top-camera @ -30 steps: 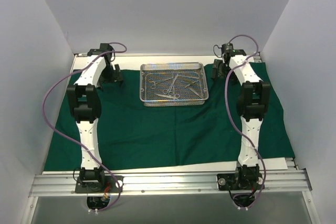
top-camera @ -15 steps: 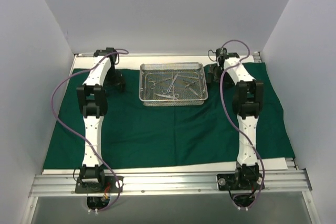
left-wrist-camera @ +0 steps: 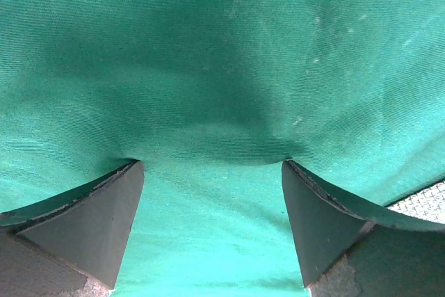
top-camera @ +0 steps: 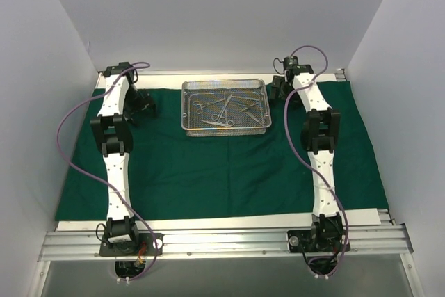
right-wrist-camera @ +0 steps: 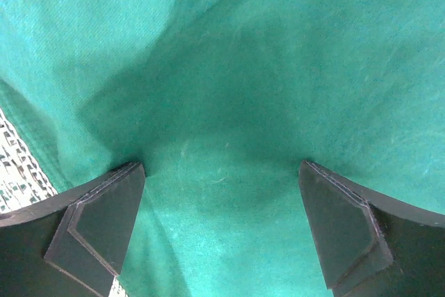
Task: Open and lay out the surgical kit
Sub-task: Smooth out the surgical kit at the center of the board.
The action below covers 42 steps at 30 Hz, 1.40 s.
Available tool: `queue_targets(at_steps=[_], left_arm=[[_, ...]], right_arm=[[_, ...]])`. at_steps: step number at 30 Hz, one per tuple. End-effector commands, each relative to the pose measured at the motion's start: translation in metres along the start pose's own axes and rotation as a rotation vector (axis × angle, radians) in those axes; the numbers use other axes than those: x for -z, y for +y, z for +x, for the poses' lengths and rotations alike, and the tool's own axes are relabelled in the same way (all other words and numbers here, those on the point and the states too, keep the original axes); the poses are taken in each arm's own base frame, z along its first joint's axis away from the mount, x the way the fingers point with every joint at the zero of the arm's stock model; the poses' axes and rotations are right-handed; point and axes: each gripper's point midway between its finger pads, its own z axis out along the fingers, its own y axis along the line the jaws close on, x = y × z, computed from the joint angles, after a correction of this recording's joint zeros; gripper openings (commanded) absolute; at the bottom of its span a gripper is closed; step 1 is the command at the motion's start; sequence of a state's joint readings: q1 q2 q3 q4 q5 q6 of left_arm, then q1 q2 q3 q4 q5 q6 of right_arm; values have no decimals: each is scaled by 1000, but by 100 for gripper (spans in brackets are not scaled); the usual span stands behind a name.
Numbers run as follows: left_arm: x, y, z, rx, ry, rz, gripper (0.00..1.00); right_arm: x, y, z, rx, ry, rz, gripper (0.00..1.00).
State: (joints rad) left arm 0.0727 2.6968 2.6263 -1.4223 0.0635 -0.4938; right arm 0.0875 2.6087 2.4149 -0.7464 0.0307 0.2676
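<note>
cloth [top-camera: 229, 172] covers most of the tabletop [top-camera: 208, 225]. tray [top-camera: 226, 132] sits on it at the back, only slivers in wrist views. left hand [left-wrist-camera: 211, 163] and right hand [right-wrist-camera: 221, 164] flank it, fingers spread wide, holding nothing, tips on cloth. instruments [top-camera: 222, 108] inside overlap, too small to sort.

text: none legible | labels: none | numbers: none

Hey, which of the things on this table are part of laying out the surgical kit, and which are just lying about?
Part of the job:
green cloth
wire-mesh tray
steel instruments inside the tray

Just there:
metal rail at the near edge
white board under the cloth
</note>
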Motion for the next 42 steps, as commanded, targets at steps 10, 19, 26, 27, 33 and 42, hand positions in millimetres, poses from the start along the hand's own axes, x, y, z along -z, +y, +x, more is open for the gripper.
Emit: queue_targets(at_steps=[10,19,26,27,33,42], left_arm=[[100,-1,-51,-40,-370,51,96],[151,6,-16,-77,-430,34,94],[141,9,26,-120,-340,42,94],[145,7,31,-139,-345,39,94],[145,2,54,-184,-324,24,94],[146,4,63,-183,-330,24,94]], right_arm=[[76,-32,-46,-92,-133,19,100],[133,-53,30,-148,-27,-39,100],[128,-45,126,-94,65,-94,100],[121,-49,144,-92,101,-83,100],[95,-62,175,-81,158,-25,100],[78,-111,234,-83,308,221,100]])
